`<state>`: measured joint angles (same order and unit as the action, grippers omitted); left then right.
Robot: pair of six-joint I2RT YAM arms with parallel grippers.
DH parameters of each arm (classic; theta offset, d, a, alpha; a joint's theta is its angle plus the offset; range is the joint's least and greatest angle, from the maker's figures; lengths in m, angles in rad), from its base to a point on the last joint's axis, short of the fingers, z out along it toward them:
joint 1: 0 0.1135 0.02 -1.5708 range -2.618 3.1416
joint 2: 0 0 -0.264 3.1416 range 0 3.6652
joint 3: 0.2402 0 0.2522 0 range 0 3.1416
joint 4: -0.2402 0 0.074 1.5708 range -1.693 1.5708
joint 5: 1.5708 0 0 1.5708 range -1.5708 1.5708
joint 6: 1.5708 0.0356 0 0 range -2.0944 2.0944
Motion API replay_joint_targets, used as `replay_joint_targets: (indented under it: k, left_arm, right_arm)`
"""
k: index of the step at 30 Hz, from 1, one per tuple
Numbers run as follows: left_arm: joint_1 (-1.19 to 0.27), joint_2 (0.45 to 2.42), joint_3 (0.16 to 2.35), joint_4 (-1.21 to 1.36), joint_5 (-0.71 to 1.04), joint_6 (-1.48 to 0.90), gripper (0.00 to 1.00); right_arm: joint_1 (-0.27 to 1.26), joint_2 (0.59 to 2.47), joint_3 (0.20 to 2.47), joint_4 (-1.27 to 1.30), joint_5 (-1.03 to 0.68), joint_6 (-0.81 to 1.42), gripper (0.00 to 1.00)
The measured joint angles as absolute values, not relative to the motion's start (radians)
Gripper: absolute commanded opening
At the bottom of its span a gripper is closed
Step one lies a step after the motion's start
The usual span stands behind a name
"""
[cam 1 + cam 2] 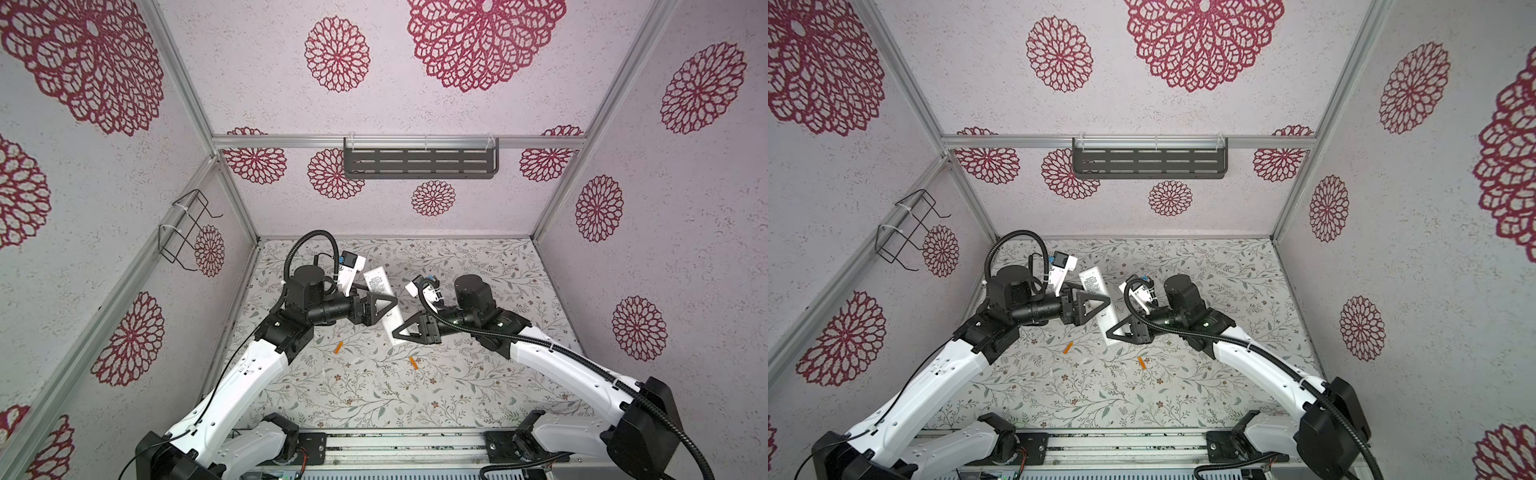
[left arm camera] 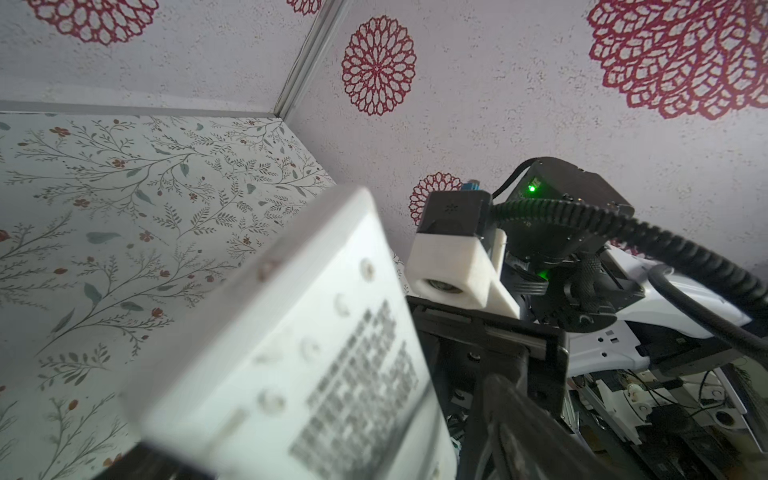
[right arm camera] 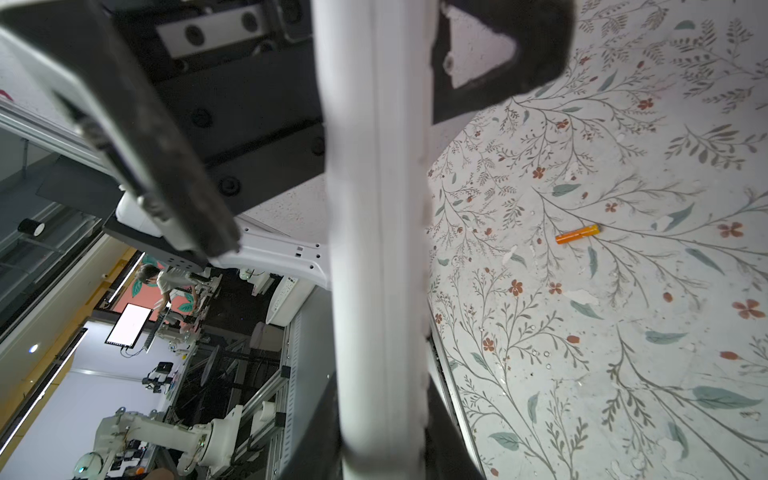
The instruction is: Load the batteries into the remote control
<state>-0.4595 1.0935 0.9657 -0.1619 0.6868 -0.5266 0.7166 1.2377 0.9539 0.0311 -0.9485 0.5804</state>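
1. Step in hand, as I read it: the remote control [image 1: 377, 284] is passing from one arm to the other in mid-air, clear of the worktop [image 1: 457, 386].
2. To do this well, the open arm should keep its jaws around the bar and close on it before the other arm lets go. The carrying grip sits near one end, so the long free end could pivot if nudged.
3. Next need, by judgement: turn the battery bay upward and steady the bar before fetching a cell. No open bay shows in any view.
4. Left end effector [image 1: 390, 304]: jaws spread wide, one on each side of the remote's middle. The left wrist view shows a gap on both sides; it holds nothing.
5. Right end effector [image 1: 395, 334]: closed on the remote's near end. Its dark fingers [image 3: 446, 453] hug both sides of the white bar in the right wrist view.
6. The remote hangs tilted between the two arms. The patch on its upper face is too blurred to tell print from buttons.
7. The batteries [image 1: 338, 348] [image 1: 413, 362] lie loose on the worktop, apart from each other, nearer the arm bases than the remote.
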Motion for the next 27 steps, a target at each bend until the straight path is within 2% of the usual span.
replay_joint_targets:
  k: [3,8,15,20,22,27]
  left_arm:
    - [-0.459,1.096,0.950,-0.092,0.728,-0.554,0.99]
    - [-0.459,1.093,0.920,-0.008,0.812,-0.588,0.90]
    - [-0.459,1.059,0.916,0.019,0.894,-0.592,0.66]
    - [-0.456,1.034,0.916,0.008,0.908,-0.587,0.63]
    - [-0.455,1.034,0.916,-0.009,0.913,-0.580,0.58]
    - [-0.447,1.037,0.916,-0.064,0.924,-0.557,0.38]
  right_arm:
    - [0.716,1.225,0.954,0.061,-0.983,0.604,0.22]
    - [0.714,1.225,0.945,0.156,-1.057,0.667,0.23]
    - [0.692,1.243,0.938,0.202,-1.153,0.701,0.23]
    - [0.676,1.268,0.938,0.205,-1.213,0.699,0.22]
    - [0.674,1.271,0.939,0.189,-1.227,0.688,0.22]
    - [0.672,1.280,0.950,0.122,-1.262,0.625,0.22]
